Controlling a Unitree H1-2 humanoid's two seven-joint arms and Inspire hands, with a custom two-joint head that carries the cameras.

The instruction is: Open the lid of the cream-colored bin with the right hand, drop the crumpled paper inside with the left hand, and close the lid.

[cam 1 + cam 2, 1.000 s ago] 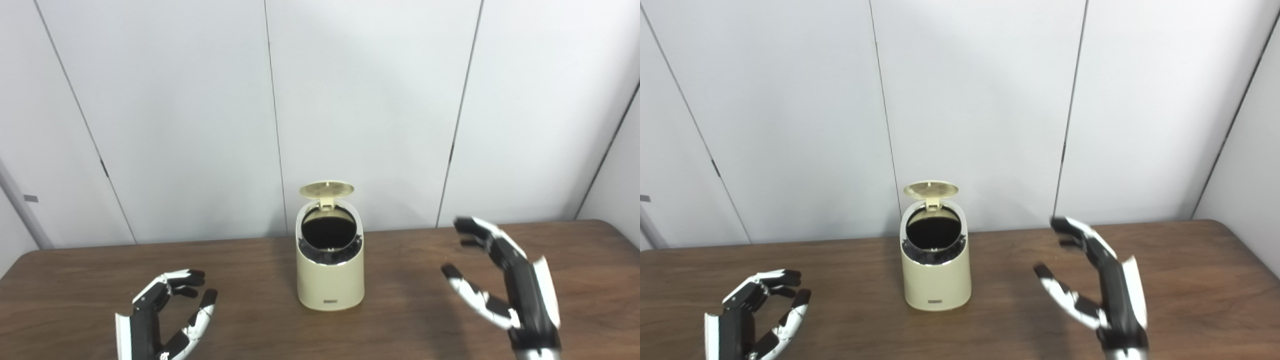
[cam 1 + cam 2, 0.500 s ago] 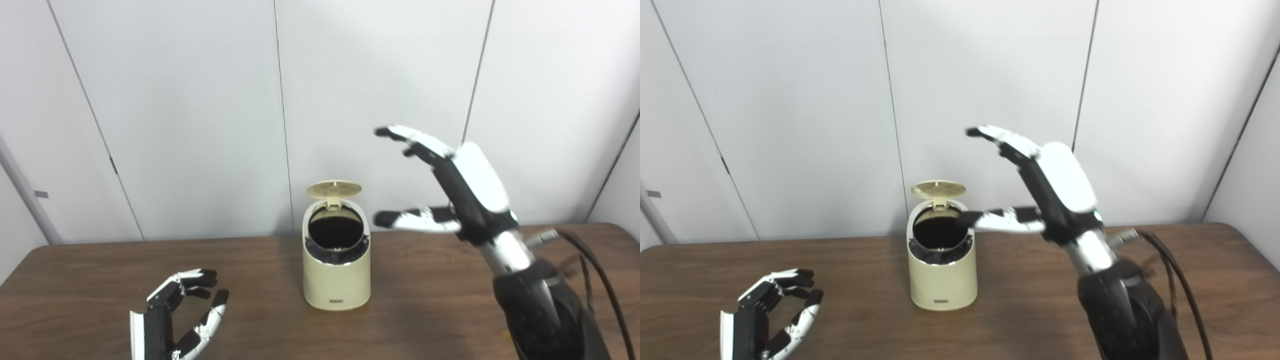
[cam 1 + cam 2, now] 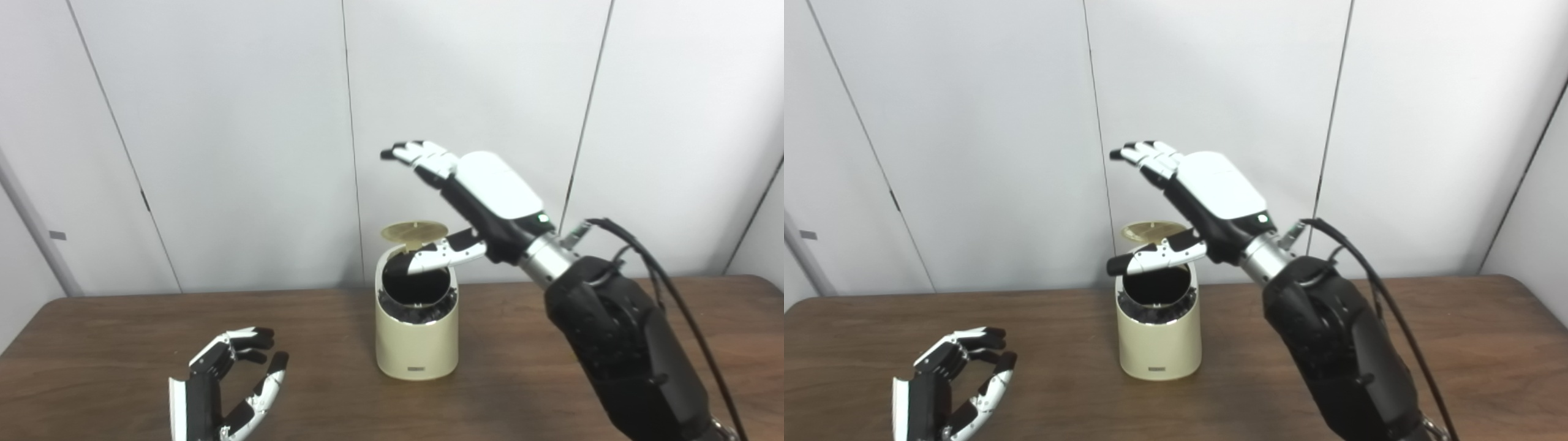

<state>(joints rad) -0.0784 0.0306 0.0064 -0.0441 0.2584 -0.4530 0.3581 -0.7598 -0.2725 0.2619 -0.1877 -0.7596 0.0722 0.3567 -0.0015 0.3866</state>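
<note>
At far left, the left robot hand (image 3: 223,392) rests low over the near edge of the bench (image 3: 122,343), palm turned inward, fingers loosely curled and apart from the thumb, with nothing between them; this reads as a waiting pose, well apart from the bin. No crumpled paper shows in either view, on the bench or in a hand, so its place cannot be told from these pictures; the bin's interior is dark and reveals nothing. At centre, the cream-colored bin (image 3: 416,343) stands upright on the bench near the wall, its round lid (image 3: 414,231) tilted up and back on the rear hinge, leaving the dark mouth exposed. At right, the right robot hand (image 3: 471,202) hangs above and just right of the bin, palm downward, fingers (image 3: 416,153) held together and stretched out over the raised lid, clearly apart from it, while the thumb (image 3: 438,257) juts separately across the front of the opening, near the rim; whether it touches the rim cannot be told. The hand holds nothing. Its placement above the lid suits a downward press, so the step in hand is judged to be the closing of the lid. The forearm slopes down to the lower right corner, trailing a black cable (image 3: 674,288).
</note>
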